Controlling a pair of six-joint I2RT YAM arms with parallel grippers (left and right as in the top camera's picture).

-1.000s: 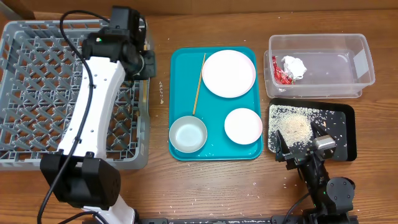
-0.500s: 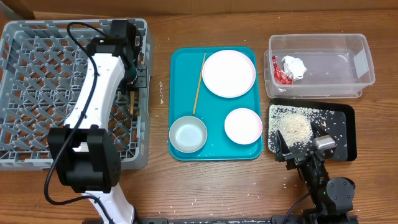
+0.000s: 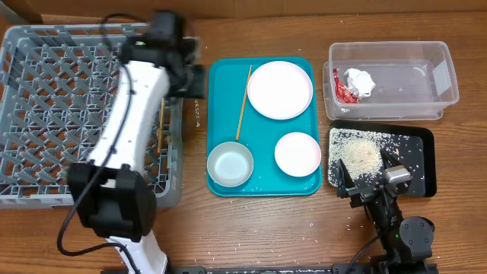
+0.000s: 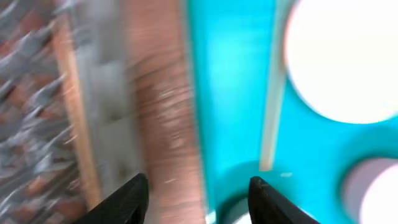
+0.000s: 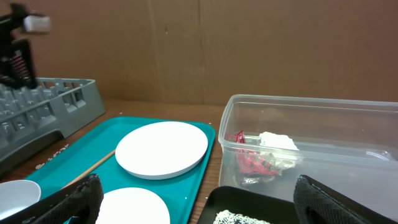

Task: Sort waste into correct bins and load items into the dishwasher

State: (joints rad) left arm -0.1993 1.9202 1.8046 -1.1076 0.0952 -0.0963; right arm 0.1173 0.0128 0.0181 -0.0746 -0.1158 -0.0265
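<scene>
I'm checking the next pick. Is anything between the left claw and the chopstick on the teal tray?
Nothing visible. The left claw is open above the table beside the teal tray. The chopstick lies flat, with only tray floor on the claw's side. The large plate sits close beyond it.

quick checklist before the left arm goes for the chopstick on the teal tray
1. left end effector open, nothing between its fingers: ok
2. chopstick lies flat on the teal tray: ok
3. chopstick apart from the large plate: cannot tell, they lie very close
4. left wrist view sharp enough to aim: not ok, blurred
5. second chopstick in the dish rack: ok
6. right end effector at the black tray, away from the teal tray: ok
</scene>
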